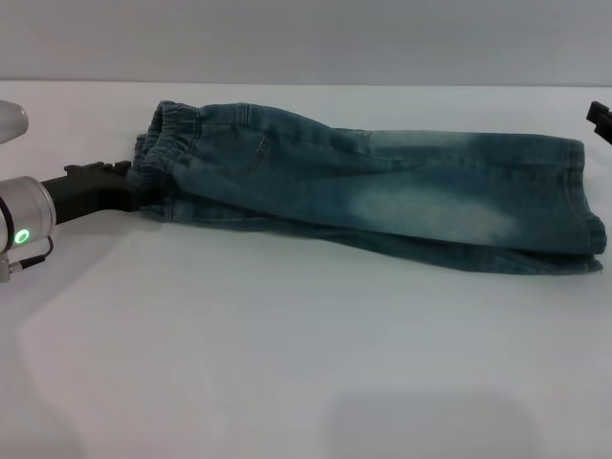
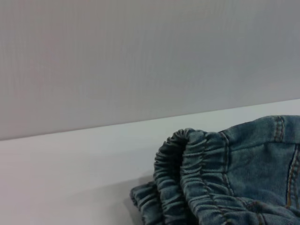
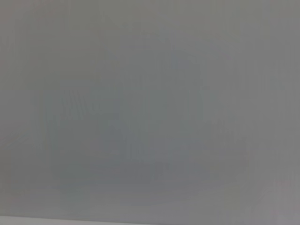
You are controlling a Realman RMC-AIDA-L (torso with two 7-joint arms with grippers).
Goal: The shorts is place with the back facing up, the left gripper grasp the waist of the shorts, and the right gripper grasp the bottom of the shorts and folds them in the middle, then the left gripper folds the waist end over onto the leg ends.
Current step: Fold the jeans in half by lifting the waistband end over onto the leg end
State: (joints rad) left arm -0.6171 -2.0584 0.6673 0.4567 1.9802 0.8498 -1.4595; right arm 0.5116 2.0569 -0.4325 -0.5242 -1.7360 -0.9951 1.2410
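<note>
The faded blue-green denim shorts (image 1: 382, 191) lie folded lengthwise on the white table (image 1: 287, 363). The ruched elastic waist (image 1: 167, 134) is at the left and the leg ends (image 1: 583, 206) are at the right, stacked on each other. My left gripper (image 1: 129, 186) reaches in from the left and is closing on the near corner of the waist. The left wrist view shows the gathered waist (image 2: 197, 178) close up. Only the black tip of my right gripper (image 1: 600, 117) shows, at the far right edge, above and apart from the leg ends.
A grey wall (image 1: 306, 38) stands behind the table's far edge. Bare white tabletop stretches in front of the shorts. The right wrist view shows only a plain grey surface.
</note>
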